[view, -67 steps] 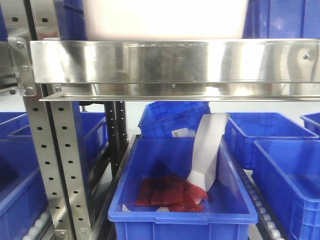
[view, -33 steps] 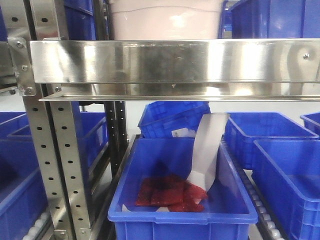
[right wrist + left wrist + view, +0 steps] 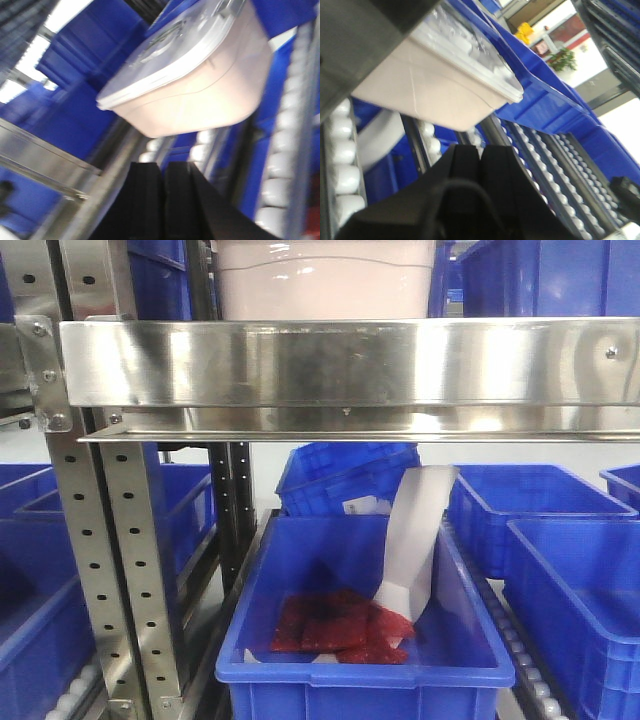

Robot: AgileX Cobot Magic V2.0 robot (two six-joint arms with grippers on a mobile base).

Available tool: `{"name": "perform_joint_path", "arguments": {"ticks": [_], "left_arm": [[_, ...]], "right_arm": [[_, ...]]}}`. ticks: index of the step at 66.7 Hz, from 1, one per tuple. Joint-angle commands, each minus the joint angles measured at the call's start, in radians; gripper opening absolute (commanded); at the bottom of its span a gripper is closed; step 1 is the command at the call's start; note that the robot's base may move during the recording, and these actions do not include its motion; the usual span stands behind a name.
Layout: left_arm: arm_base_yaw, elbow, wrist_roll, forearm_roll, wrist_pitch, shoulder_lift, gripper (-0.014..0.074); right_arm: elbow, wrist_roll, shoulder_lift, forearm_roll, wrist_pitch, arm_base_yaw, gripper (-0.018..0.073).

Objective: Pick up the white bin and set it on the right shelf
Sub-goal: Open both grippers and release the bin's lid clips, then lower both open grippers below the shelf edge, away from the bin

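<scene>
The white bin [image 3: 325,285] stands on the right shelf behind its shiny steel front rail [image 3: 350,365]; only its pinkish side and lid edge show above the rail. In the left wrist view the bin [image 3: 420,85] lies up and to the left of my left gripper [image 3: 481,150], which is shut on nothing and apart from it. From the right wrist camera the bin [image 3: 200,95] rests on white rollers ahead of my right gripper [image 3: 164,167], also shut and empty. Neither gripper touches the bin.
Blue crates [image 3: 570,275] flank the bin on the shelf. Perforated steel uprights [image 3: 105,570] stand at the left. Below, a blue crate [image 3: 365,640] holds red packets and a white strip. More blue crates [image 3: 580,580] sit at the right. Roller tracks [image 3: 555,175] run under the bin.
The bin looks narrower than a second ago: it has slid away from me, deeper along the shelf. More of the blue crates beside it shows.
</scene>
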Motion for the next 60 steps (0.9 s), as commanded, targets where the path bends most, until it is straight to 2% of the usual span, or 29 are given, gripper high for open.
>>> {"name": "perform_joint_path", "arguments": {"ticks": [1, 7, 12, 19, 21, 26, 31, 38, 48, 60], "left_arm": [[-0.017, -0.040, -0.043, 0.019, -0.066, -0.118, -0.0118], [-0.032, -0.040, -0.094, 0.151, -0.170, -0.181, -0.0118], [-0.050, -0.040, -0.176, 0.318, -0.248, -0.232, -0.0118], [-0.075, -0.040, -0.361, 0.612, -0.284, -0.290, -0.0118], [-0.083, -0.038, -0.413, 0.720, -0.284, -0.305, -0.0118], [-0.107, -0.021, -0.535, 0.904, -0.284, -0.346, -0.0118], [-0.128, 0.015, -0.608, 1.013, -0.289, -0.395, -0.0118], [-0.143, 0.105, -0.651, 1.114, -0.335, -0.486, -0.0118], [-0.144, 0.295, -0.727, 1.244, -0.403, -0.629, -0.0118], [-0.129, 0.510, -0.733, 1.301, -0.493, -0.813, -0.0118]], "right_arm": [[-0.039, -0.001, -0.127, -0.025, -0.060, 0.000, 0.0074], [-0.039, 0.000, -0.208, -0.148, -0.148, 0.015, 0.0074], [-0.033, 0.046, -0.279, -0.292, -0.228, 0.041, 0.0074], [-0.010, 0.203, -0.367, -0.538, -0.314, 0.084, 0.0074], [0.005, 0.248, -0.390, -0.611, -0.340, 0.097, 0.0074], [0.057, 0.344, -0.450, -0.792, -0.399, 0.124, 0.0074], [0.124, 0.432, -0.505, -0.903, -0.434, 0.131, 0.0074], [0.250, 0.508, -0.596, -0.979, -0.499, 0.131, 0.0074], [0.434, 0.520, -0.727, -0.983, -0.600, 0.131, 0.0074], [0.609, 0.515, -0.860, -0.985, -0.646, 0.131, 0.0067]]}}
